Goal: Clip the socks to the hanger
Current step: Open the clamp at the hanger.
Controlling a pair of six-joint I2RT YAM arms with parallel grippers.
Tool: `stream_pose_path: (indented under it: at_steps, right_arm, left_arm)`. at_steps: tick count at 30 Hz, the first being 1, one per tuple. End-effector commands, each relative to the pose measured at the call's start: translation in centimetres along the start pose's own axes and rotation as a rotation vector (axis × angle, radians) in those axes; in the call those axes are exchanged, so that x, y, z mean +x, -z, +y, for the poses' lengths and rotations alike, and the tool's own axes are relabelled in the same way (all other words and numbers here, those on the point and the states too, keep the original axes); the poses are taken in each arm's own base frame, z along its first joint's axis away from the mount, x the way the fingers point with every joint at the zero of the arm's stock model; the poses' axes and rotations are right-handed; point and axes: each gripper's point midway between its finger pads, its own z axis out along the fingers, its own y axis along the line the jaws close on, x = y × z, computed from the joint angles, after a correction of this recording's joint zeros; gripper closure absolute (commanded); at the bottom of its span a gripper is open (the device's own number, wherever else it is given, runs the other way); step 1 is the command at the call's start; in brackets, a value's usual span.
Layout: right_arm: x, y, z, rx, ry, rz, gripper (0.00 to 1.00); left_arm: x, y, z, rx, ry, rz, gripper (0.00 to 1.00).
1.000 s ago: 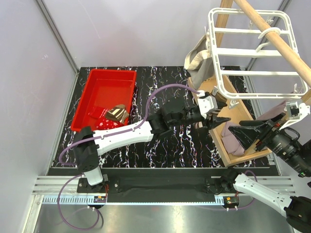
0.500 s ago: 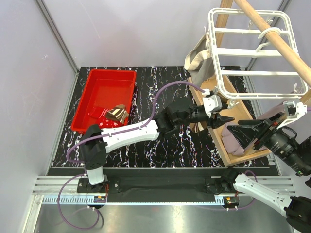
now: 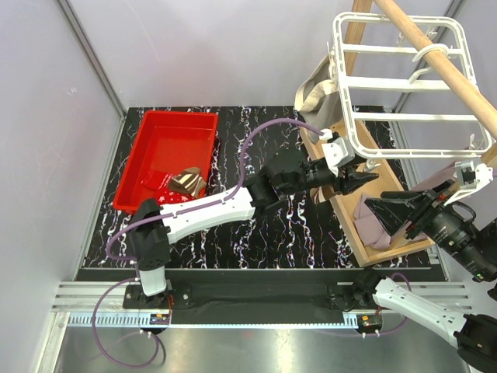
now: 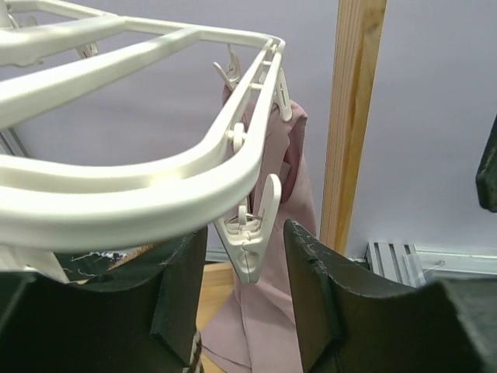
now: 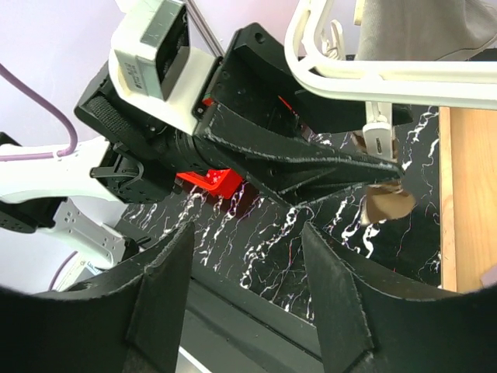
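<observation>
Clip (image 4: 248, 241) under the hanger's (image 4: 155, 179) rim hangs between your left end effector's (image 4: 242, 233) spread fingers (image 4: 318, 287), with the mauve sock (image 4: 268, 311) hanging just beyond it. Your right end effector (image 5: 247, 233) also stands apart, gripping nothing, facing the left one.

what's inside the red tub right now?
At the near end of the red plastic tub lie a red white-specked sock and a brown-and-cream striped sock. The white left arm crosses its near edge, hiding anything there.
</observation>
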Motion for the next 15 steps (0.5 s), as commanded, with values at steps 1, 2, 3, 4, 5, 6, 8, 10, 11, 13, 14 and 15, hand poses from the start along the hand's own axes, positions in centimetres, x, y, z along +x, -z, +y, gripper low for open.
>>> stream_pose_path:
  at_steps: [1, 2, 3, 4, 5, 6, 8, 10, 11, 13, 14, 15]
  right_arm:
    - [-1.6, 0.1, 0.3, -0.005, -0.022, -0.061, 0.37]
    - [-1.6, 0.1, 0.3, -0.004, -0.019, -0.059, 0.38]
    - [-1.7, 0.1, 0.2, 0.005, -0.024, -0.064, 0.38]
    - [-1.8, 0.2, 0.0, 0.011, -0.025, -0.070, 0.39]
    - [-1.8, 0.1, 0.0, 0.017, -0.024, -0.072, 0.40]
    - [-1.8, 0.1, -0.2, 0.025, -0.018, -0.072, 0.40]
    - [-1.8, -0.1, -0.6, 0.048, -0.012, -0.072, 0.41]
    - [-1.7, -0.3, -0.8, 0.060, -0.009, -0.068, 0.41]
    - [-1.7, -0.4, -0.8, 0.065, -0.008, -0.069, 0.41]
    - [-1.9, -0.6, -1.1, 0.089, -0.014, -0.071, 0.41]
    - [-1.9, -0.7, -1.2, 0.097, -0.015, -0.072, 0.41]
    - [-2.0, -1.0, -1.5, 0.119, -0.017, -0.074, 0.40]
  left_arm:
    - [-2.8, -0.6, 0.2, 0.007, -0.019, -0.076, 0.54]
    - [-2.8, -0.6, 0.2, 0.011, -0.019, -0.076, 0.56]
    - [-2.9, -0.6, 0.0, 0.019, -0.019, -0.074, 0.61]
    - [-2.8, -0.6, -0.1, 0.023, -0.018, -0.070, 0.64]
    - [-2.9, -0.5, -0.3, 0.034, -0.019, -0.070, 0.66]
    - [-3.2, -0.5, -0.6, 0.044, 0.011, -0.069, 0.71]
    - [-3.3, -0.3, -1.2, 0.085, 0.055, -0.054, 0.86]
    - [-3.6, -0.1, -1.5, 0.110, 0.107, -0.041, 0.95]
    - [-4.1, 0.2, -2.4, 0.152, 0.160, -0.039, 0.97]
    - [-4.4, 0.7, -2.8, 0.186, 0.214, -0.028, 1.00]
    - [-4.7, 1.1, -3.4, 0.214, 0.262, -0.020, 1.00]
    - [-5.3, 1.5, -3.7, 0.232, 0.280, -0.027, 1.00]
